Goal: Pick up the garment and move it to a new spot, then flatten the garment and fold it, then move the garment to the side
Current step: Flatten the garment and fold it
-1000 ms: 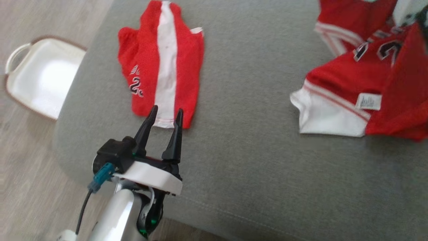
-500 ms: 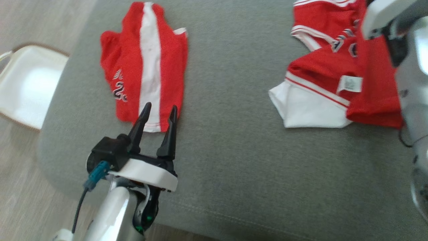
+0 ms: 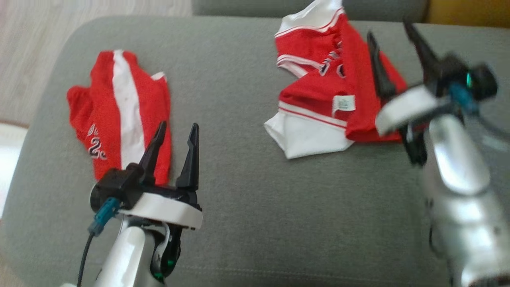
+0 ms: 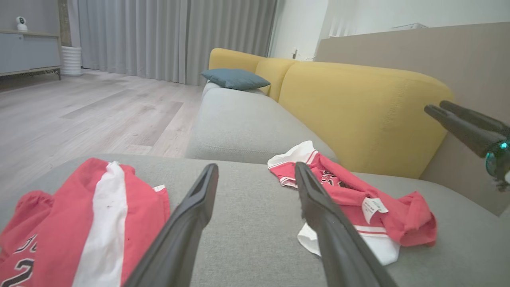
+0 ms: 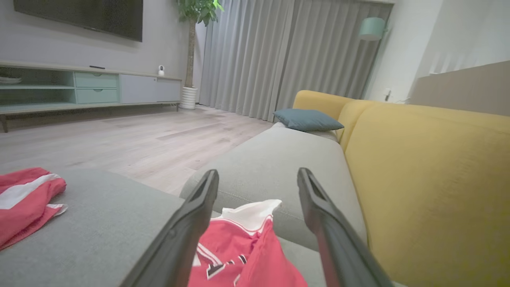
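Two red garments lie on the grey seat cushion (image 3: 247,191). At the right is a crumpled red jersey (image 3: 314,95) (image 4: 398,223) (image 5: 239,247) with white trim, dark numbers and a white tag. My right gripper (image 3: 388,30) (image 5: 258,172) (image 4: 435,106) hovers above the jersey's right part, open, with nothing between its fingers. At the left, red shorts (image 3: 119,111) (image 4: 91,215) (image 5: 24,199) with a white stripe lie flat. My left gripper (image 3: 178,125) (image 4: 255,167) stands open and empty just off the shorts' near right corner.
A yellow backrest (image 4: 358,107) (image 5: 430,179) rises behind the cushion, with a blue pillow (image 4: 235,78) (image 5: 306,119) on the far seat. Wood floor lies to the left, where a white bin's edge (image 3: 6,159) shows. The cushion's rounded edge is near my left arm.
The head camera has swung, shifting the whole picture left and down. My right arm has come into view with its fingers spread above the jersey. The left gripper stays open.
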Controlling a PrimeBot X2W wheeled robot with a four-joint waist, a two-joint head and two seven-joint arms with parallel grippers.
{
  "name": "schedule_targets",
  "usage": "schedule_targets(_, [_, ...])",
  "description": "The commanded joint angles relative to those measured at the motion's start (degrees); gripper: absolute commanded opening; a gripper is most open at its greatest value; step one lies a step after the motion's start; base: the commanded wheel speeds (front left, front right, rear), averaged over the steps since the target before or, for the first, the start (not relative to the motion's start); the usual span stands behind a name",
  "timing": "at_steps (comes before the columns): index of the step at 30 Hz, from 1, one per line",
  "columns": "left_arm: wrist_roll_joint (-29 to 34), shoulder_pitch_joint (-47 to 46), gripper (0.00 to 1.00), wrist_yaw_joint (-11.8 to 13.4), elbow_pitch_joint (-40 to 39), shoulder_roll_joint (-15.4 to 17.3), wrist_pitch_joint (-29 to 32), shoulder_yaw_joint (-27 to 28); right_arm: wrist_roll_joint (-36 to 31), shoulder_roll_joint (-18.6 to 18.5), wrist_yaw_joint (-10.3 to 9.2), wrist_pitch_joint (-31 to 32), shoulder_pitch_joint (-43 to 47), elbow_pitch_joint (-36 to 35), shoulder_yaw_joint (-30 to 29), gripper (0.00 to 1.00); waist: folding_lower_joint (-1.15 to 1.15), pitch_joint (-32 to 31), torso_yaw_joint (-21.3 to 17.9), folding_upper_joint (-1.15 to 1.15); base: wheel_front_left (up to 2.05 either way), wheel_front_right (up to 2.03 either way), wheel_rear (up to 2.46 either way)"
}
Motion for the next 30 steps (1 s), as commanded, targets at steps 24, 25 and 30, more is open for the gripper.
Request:
schedule_targets(24, [1.0,0.8,1.0,-0.8,-0.2,0.5,-0.3,1.2,2.0,4.6,-0.03,2.7,28.6,-20.0,-3.3,1.0,0.0,0.0,-1.5,0.0,0.0,0.0,0.0])
schedule_targets(25, [0.9,0.7,1.0,-0.8,-0.1,0.5,-0.3,1.0,2.9,4.6,-0.03,3.1,28.1,-19.2,-3.1,1.0,0.0,0.3,-0.8,0.0,0.0,0.0,0.0])
schedule_targets(30, [0.6,0.4,1.0,-1.0,0.4,0.5,-0.3,0.4,9.6,4.6,-0.03,5.2,25.6,-14.0,-3.7,1.0,0.0,1.6,2.4,0.0,0.0,0.0,0.0])
